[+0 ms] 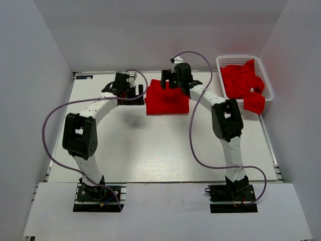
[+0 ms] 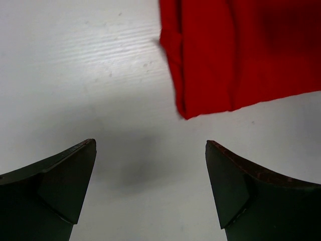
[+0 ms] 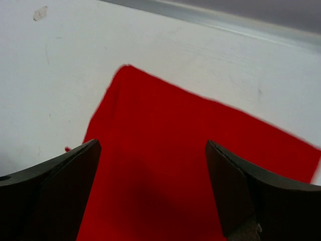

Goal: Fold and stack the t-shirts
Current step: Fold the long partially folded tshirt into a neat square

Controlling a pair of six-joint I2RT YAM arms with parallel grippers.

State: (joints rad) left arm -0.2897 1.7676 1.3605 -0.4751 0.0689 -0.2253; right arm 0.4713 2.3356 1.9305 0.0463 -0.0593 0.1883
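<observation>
A folded red t-shirt (image 1: 166, 100) lies flat on the white table at the back centre. My left gripper (image 1: 133, 91) is open and empty just left of it; in the left wrist view (image 2: 150, 145) the shirt's folded corner (image 2: 235, 55) lies ahead, apart from the fingers. My right gripper (image 1: 173, 80) is open and hovers over the shirt's far edge; in the right wrist view (image 3: 153, 145) the red cloth (image 3: 170, 165) fills the space between the fingers. Several more red t-shirts (image 1: 242, 83) lie crumpled in the basket.
A white plastic lattice basket (image 1: 222, 61) stands at the back right corner, one shirt hanging over its near rim. Grey walls enclose the table on three sides. Purple cables loop from both arms over the table.
</observation>
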